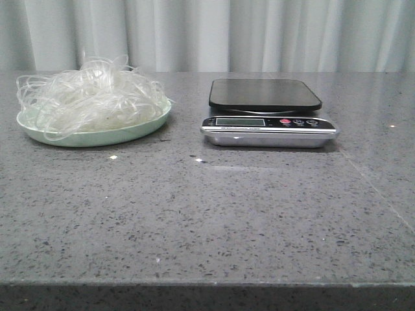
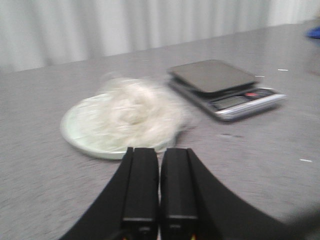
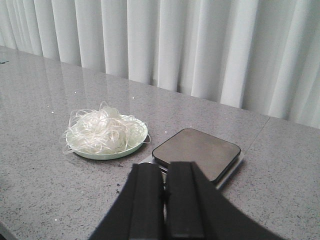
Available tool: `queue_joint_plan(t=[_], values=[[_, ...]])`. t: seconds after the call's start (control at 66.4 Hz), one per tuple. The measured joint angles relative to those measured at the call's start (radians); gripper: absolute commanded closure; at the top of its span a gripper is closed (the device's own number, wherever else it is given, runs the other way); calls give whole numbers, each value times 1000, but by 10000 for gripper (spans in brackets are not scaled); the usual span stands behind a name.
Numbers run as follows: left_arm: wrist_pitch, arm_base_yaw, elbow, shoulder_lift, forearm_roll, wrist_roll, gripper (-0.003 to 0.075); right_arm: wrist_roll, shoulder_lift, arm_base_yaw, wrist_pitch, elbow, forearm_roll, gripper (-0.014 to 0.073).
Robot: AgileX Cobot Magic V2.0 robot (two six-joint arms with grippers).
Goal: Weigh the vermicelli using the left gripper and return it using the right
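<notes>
The vermicelli (image 1: 91, 97), a loose whitish tangle, lies on a pale green plate (image 1: 91, 137) at the left of the grey table. A kitchen scale (image 1: 266, 113) with a bare black platform stands to its right. Neither gripper shows in the front view. In the left wrist view my left gripper (image 2: 160, 152) is shut and empty, just short of the plate (image 2: 75, 134) and the vermicelli (image 2: 135, 112); the scale (image 2: 225, 85) lies beyond. In the right wrist view my right gripper (image 3: 165, 167) is shut and empty, above the table before the scale (image 3: 197, 152), with the vermicelli (image 3: 102, 131) further off.
The scale's display and buttons (image 1: 269, 122) face the table's front edge (image 1: 207, 284). A white curtain (image 1: 207, 32) hangs behind the table. A blue object (image 2: 314, 32) shows at the edge of the left wrist view.
</notes>
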Motion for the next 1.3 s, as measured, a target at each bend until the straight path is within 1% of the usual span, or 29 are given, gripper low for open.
queue_joint_plan(t=[0.09, 0.211, 0.332, 0.452, 0.558, 1.296], values=[[-100, 143, 97, -44, 2, 0, 593, 0, 0, 0, 0, 0, 0, 415], [-226, 296, 195, -106, 2, 0, 593, 0, 0, 0, 0, 0, 0, 415], [-305, 405, 258, -131, 2, 0, 593, 0, 0, 0, 0, 0, 0, 415], [-345, 471, 261, -131, -7, 0, 593, 0, 0, 0, 0, 0, 0, 415], [-351, 493, 261, -131, -10, 0, 593, 0, 0, 0, 0, 0, 0, 415], [-352, 492, 261, -131, -10, 0, 593, 0, 0, 0, 0, 0, 0, 415]])
